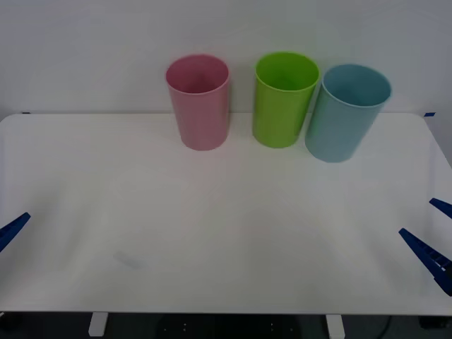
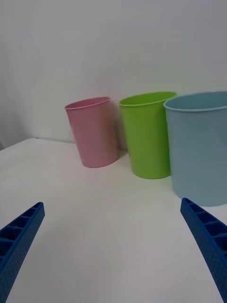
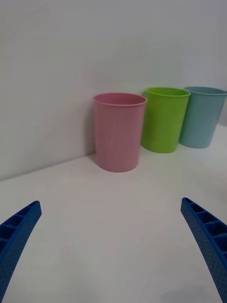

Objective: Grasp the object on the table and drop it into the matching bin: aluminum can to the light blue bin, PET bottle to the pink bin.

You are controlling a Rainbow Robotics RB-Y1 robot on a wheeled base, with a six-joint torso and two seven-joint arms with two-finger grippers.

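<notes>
Both grippers wait open and empty at the near edges — left gripper left, right gripper right. No bottle lies on the table; it may already sit inside the far pink bin — I cannot tell.

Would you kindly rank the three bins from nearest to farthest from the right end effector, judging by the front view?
From the right end effector, at the table's right edge:
1. Light blue bin, rightmost.
2. Lime-green bin, middle.
3. Pink bin, leftmost.
</notes>
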